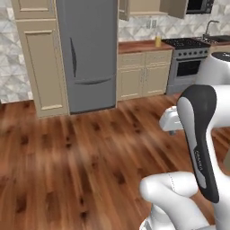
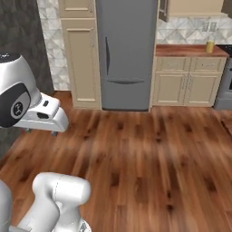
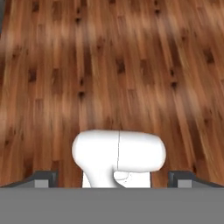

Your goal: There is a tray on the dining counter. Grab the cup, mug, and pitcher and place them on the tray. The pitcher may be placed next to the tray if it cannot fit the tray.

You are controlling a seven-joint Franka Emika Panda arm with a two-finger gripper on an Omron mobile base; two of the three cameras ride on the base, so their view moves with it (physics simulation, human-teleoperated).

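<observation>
My gripper (image 3: 113, 178) points down at bare wooden floor, and its two dark fingertips (image 3: 43, 177) stand far apart, open, with nothing between them. The white hand (image 1: 170, 120) hangs over the floor in front of the arm, and it is at the left in the right base view (image 2: 45, 115). Far off, a small yellow-orange cylinder that looks like the pitcher (image 1: 158, 41) (image 2: 210, 46) stands on the short wood counter with beige cabinets (image 1: 143, 47). The tray, the cup and the mug are out of view.
A grey fridge (image 1: 90, 54) (image 2: 127, 54) stands straight ahead, with a tall beige cupboard (image 1: 40, 63) to its left. A stove (image 1: 188, 58) and a sink (image 1: 215, 36) lie at the right. Open wooden floor (image 1: 81, 152) stretches between me and them.
</observation>
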